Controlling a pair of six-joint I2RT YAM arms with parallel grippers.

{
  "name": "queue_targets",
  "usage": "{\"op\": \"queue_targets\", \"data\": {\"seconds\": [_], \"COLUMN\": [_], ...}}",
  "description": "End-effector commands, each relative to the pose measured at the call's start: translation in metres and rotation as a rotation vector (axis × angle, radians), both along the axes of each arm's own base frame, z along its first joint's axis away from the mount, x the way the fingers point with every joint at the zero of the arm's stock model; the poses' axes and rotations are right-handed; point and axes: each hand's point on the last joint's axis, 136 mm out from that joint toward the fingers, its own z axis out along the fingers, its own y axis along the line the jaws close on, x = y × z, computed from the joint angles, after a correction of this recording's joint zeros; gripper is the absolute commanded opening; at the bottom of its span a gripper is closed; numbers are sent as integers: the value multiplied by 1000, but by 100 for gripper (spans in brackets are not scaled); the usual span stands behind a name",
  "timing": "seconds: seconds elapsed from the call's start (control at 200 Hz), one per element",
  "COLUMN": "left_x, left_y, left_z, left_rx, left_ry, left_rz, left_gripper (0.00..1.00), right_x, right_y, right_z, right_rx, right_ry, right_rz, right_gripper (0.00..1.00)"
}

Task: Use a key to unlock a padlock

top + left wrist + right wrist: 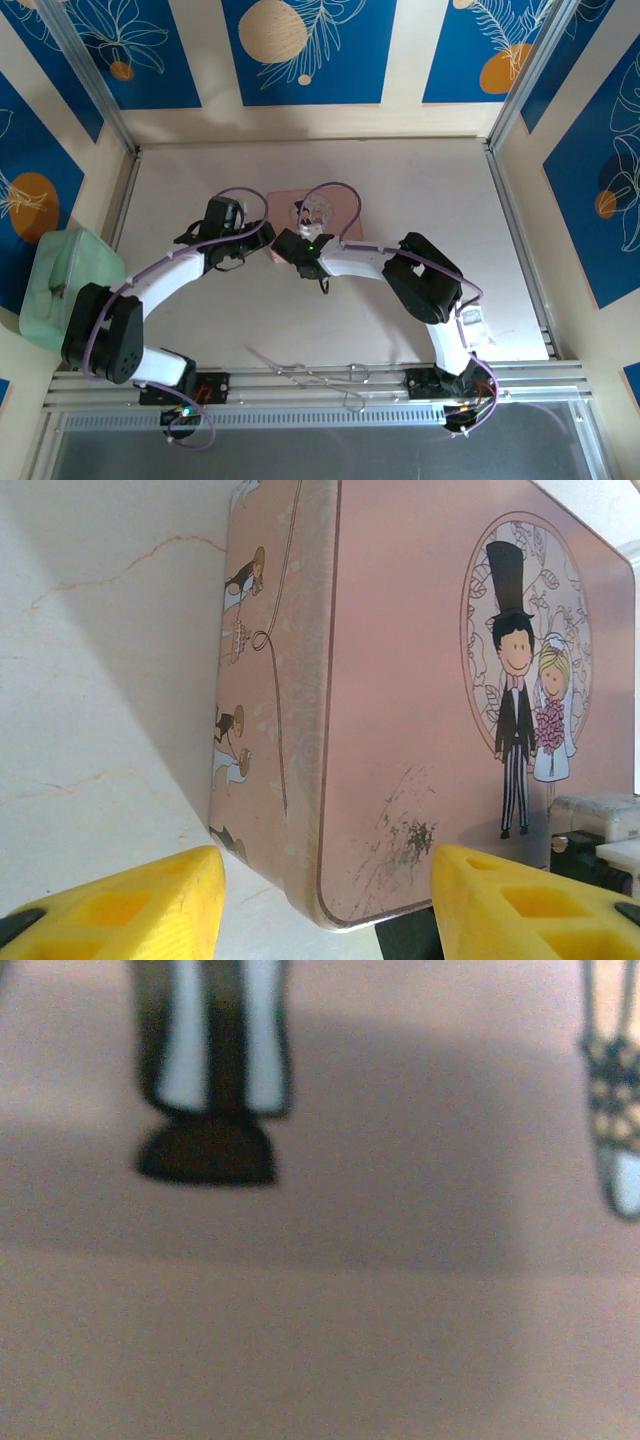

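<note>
Your left gripper [325, 875] stands open astride the 7 o'clock corner of the pink box [420, 680]. Your right gripper [292, 246] sits at its 6 o'clock edge, its spread unclear. I cannot tell where the padlock and key lie.

Both arms same build: left arm [170, 270] and right arm [355, 262] have white link shells, chunky black joint housings, and purple cables [240, 192] looping off the wrists. Black bases [190, 385] with red wiring, green LED [312, 240] on the right wrist. Left pincer [327, 880] fingers [120, 905]: yellow plastic, recessed square pockets, black at the roots.
</note>
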Motion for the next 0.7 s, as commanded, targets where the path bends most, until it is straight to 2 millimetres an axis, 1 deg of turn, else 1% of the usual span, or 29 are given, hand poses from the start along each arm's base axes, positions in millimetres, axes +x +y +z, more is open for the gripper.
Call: {"op": "queue_targets", "data": {"seconds": [0.0, 0.105, 0.215, 0.275, 0.375, 0.5, 0.58, 0.695], "left_x": [0, -2, -3, -3, -3, -2, -3, -6], "left_y": [2, 1, 3, 3, 4, 3, 4, 6], "left_z": [10, 10, 10, 11, 11, 14, 15, 25], "left_rx": [-31, -34, -31, -31, -30, -33, -39, -61], "left_ry": [-21, -20, -21, -23, -23, -27, -29, -61], "left_rz": [4, 2, 7, 7, 7, 8, 10, 26], "left_gripper": [56, 56, 56, 56, 56, 56, 57, 59], "right_x": [8, 5, 2, -1, -5, -12, -17, -23], "right_y": [5, 0, -3, -3, 1, 9, 15, 22], "right_z": [13, 12, 12, 12, 11, 10, 9, 10], "right_rx": [6, -7, -2, 9, 43, 126, 209, 349], "right_ry": [-41, -33, -22, -19, -6, 17, 57, 120], "right_rz": [17, -3, -15, -8, 23, 100, 147, 198], "right_gripper": [39, 35, 26, 21, 15, 13, 11, 11]}}
